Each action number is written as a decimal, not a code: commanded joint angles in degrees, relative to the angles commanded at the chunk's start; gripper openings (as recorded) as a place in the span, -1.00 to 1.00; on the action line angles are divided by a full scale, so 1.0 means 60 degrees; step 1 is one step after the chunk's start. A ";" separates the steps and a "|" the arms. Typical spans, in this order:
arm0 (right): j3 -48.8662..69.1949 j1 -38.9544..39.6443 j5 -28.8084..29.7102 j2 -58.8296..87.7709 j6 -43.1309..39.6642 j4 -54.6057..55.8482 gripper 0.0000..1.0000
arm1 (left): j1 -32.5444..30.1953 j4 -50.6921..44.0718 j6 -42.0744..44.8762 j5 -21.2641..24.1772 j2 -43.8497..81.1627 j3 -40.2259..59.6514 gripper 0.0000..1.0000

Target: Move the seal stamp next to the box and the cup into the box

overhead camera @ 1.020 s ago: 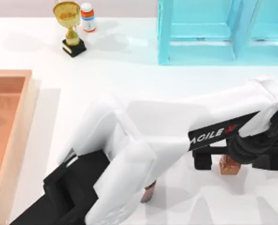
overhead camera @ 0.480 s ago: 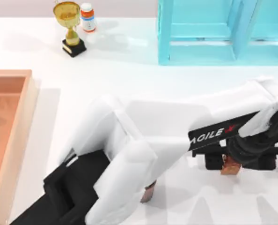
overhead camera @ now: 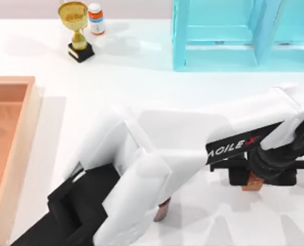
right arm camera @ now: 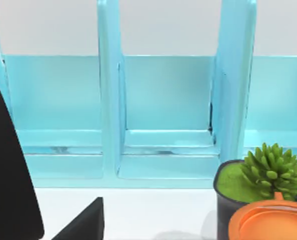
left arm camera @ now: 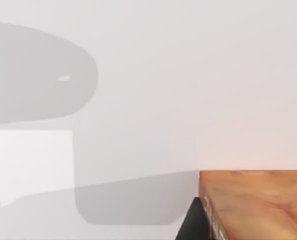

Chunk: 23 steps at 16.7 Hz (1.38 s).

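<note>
Gripping looks well underway on the right: the left gripper point(overhead camera: 253, 177) sits at the desk's near right, jaws clenched on the small reddish-brown rectangular seal stamp point(overhead camera: 253, 180), a sliver of which shows between the black fingers. Judged rigid, light, flat-sided, so a squeeze across opposite faces should hold without slipping; not fragile. The small dark brown glossy tapered cup point(overhead camera: 162, 209) stands near centre, mostly hidden under the left arm's white link; glossy taper looks slippery, so better taken low around the wall. The right gripper point(left arm camera: 193, 220) hangs away from the light wooden shallow box point(overhead camera: 15, 154) at far left; jaw state cannot be told. White desk point(overhead camera: 142, 82) carries everything.
</note>
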 joint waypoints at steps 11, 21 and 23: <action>0.0000 0.0000 0.0000 0.0000 0.0000 0.0000 1.00 | 0.0196 0.0005 0.0192 0.0017 -0.0826 -0.0721 -1.00; 0.0000 0.0000 0.0000 0.0000 0.0000 0.0000 1.00 | 0.0705 -0.0114 0.0735 0.0048 -0.2988 -0.2710 -1.00; 0.0000 0.0000 0.0000 0.0000 0.0000 0.0000 1.00 | 0.0792 -0.0156 0.0859 0.0056 -0.3387 -0.3112 -1.00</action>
